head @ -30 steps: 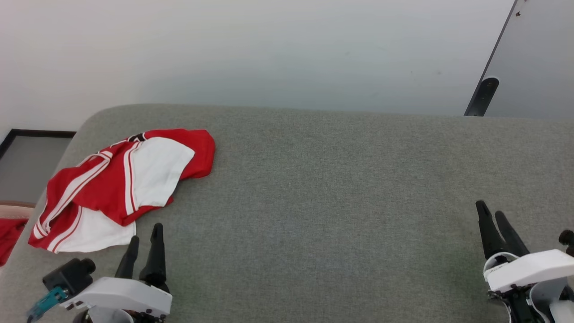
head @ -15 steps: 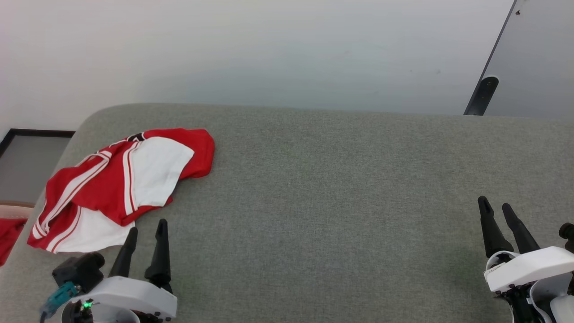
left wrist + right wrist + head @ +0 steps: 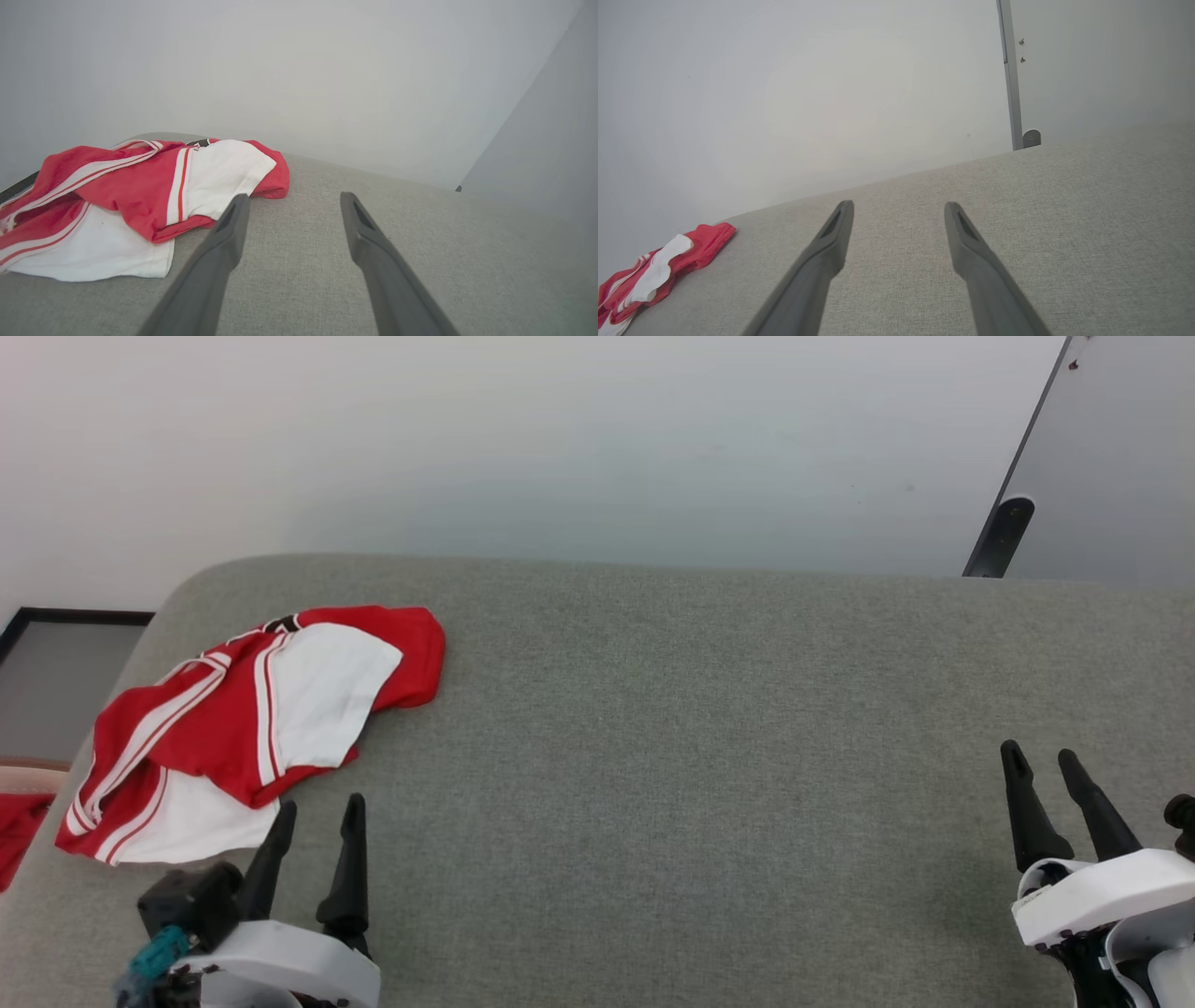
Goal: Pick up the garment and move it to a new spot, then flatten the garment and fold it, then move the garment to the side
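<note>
The garment (image 3: 243, 719) lies crumpled at the far left corner of the grey cloth-covered desk (image 3: 700, 756), red body on top, one white sleeve folded across it, a second white panel spilling out at the near edge. It sits in the same heap as a second ago, no fold disturbed.

The left gripper (image 3: 319, 803) is the one on the move. Since the earlier head view it has slid forward and a little to the right, and its two dark fingers now show further apart in the picture (the wrist looks to have turned, too). The jaws stand wide with nothing between them. The left fingertip now sits right at the white hem of the garment, as it did before in the head view; it is well above the cloth, not touching it. From the left wrist view the left gripper (image 3: 294, 196) points past the right side of the garment (image 3: 140, 196), the left finger overlapping the red edge.

Over on the right, the right gripper (image 3: 1038, 749) has crept slightly forward, also spread wide and empty, well apart from the shirt. In its own wrist view the right gripper (image 3: 899, 203) hangs over bare grey fabric, with the garment (image 3: 658, 270) far off at the lower left.

Off the desk's left edge, a plain red cloth (image 3: 17, 826) peeks in.
</note>
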